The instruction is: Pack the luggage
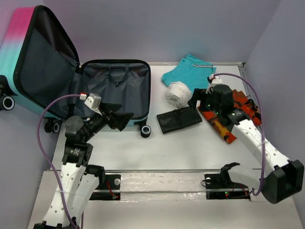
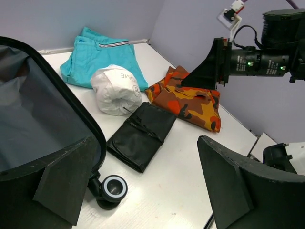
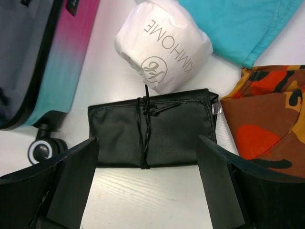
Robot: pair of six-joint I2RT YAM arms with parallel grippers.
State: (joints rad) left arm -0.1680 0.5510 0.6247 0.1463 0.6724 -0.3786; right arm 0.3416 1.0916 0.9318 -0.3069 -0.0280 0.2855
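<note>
Plainly the luggage lies open at the far left of the table, lid tilted up, and looks a stiff, light shell whose wheels may roll, best gripped at its rim; the left hand and right hand both hang spread, empty.

I read luggage shell as smooth hard plastic, lining matt grey fabric. Black pouch: smooth, slightly shiny leather-like material. White bundle: thin crinkly wrap. Worktop: white, faint wood grain.
</note>
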